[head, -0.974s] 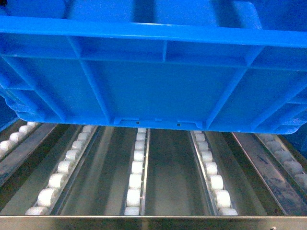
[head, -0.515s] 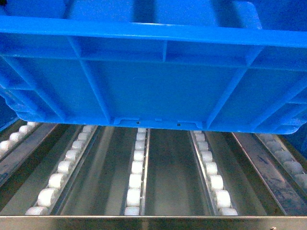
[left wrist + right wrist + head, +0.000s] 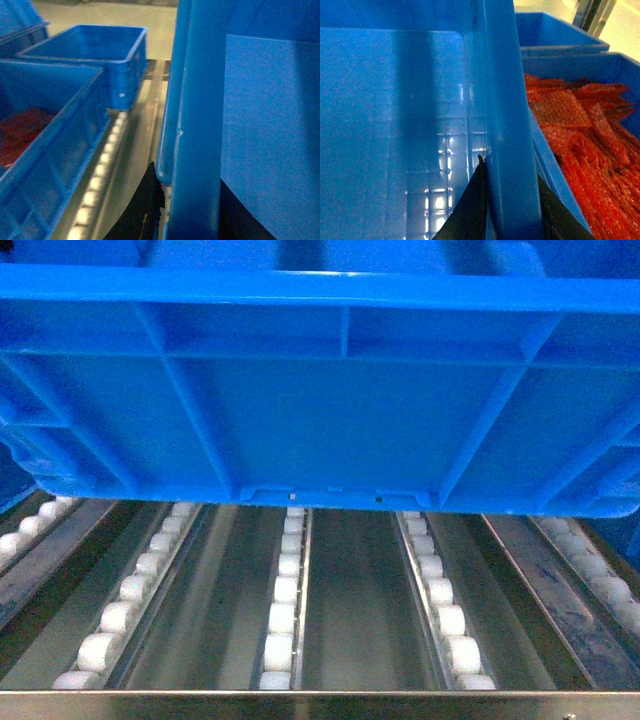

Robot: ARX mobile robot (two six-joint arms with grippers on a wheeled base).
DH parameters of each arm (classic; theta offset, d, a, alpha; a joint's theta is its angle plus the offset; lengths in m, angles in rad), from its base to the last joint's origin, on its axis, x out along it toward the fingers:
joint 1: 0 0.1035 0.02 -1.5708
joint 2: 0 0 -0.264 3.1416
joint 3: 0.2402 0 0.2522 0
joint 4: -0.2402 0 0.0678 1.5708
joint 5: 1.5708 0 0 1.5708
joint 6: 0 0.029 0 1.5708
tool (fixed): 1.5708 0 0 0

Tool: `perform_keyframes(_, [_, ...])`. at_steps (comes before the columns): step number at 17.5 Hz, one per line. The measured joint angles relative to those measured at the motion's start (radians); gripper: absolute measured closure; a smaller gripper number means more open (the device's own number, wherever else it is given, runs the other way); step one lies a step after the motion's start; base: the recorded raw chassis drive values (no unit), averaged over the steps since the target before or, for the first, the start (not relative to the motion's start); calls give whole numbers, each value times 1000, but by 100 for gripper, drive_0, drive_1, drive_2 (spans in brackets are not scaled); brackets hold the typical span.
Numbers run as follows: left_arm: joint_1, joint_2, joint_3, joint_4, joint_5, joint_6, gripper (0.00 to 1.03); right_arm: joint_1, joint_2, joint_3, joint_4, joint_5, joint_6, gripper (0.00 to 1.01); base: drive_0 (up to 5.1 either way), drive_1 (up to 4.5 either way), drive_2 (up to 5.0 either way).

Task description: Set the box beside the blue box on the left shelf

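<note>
Right pincer (image 3: 512,210) clamps the box (image 3: 330,400) by its side wall, beside a crate of red bags (image 3: 580,145); left pincer (image 3: 187,200) grips the opposite wall, near neighbouring blue crates (image 3: 95,55); only the head view shows the box raised above the left shelf (image 3: 340,620).

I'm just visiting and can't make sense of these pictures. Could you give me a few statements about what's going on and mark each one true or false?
1. The box fills the upper part of the head view, above the roller tracks of the left shelf. True.
2. The roller tracks have black rollers. False: they are white.
3. The right gripper straddles the box's wall, one finger inside and one outside. True.
4. The neighbouring crate in the right wrist view is empty. False: it holds red-orange bubble wrap.
5. The far crate in the left wrist view looks empty. True.
</note>
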Motion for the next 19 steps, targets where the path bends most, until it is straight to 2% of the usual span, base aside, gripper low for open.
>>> perform_keyframes(1, [-15, 0, 0, -36, -85, 14, 88, 7, 8, 12, -63, -16, 19, 86, 0, 0, 0])
perform_keyframes(3, [-13, 4, 0, -116, -107, 32, 88, 4, 49, 39, -187, -116, 114, 86, 0, 0, 0])
perform_keyframes(4, [3, 7, -9, -134, -113, 58, 88, 6, 82, 39, -211, -171, 174, 87, 0, 0, 0])
perform_keyframes(5, [21, 10, -24, -130, -113, 68, 88, 16, 118, 39, -203, -196, 201, 87, 0, 0, 0])
perform_keyframes(7, [88, 24, -63, -96, -92, 95, 88, 65, 194, 50, -186, -209, 241, 87, 0, 0, 0])
perform_keyframes(9, [124, 60, -88, -80, -65, 86, 88, 84, 253, 78, -180, -208, 244, 87, 0, 0, 0])
perform_keyframes(10, [124, 78, -98, -68, -61, 80, 88, 83, 272, 83, -188, -204, 242, 87, 0, 0, 0])
perform_keyframes(12, [105, 114, -102, -65, -53, 67, 88, 70, 280, 83, -214, -198, 235, 87, 0, 0, 0])
perform_keyframes(15, [71, 162, -100, -47, -47, 23, 88, 42, 280, 82, -222, -199, 212, 87, 0, 0, 0])
perform_keyframes(17, [64, 206, -96, -50, -37, 5, 88, 36, 288, 79, -223, -200, 212, 87, 0, 0, 0])
perform_keyframes(19, [64, 245, -93, -35, -37, 5, 88, 36, 293, 79, -231, -207, 221, 88, 0, 0, 0])
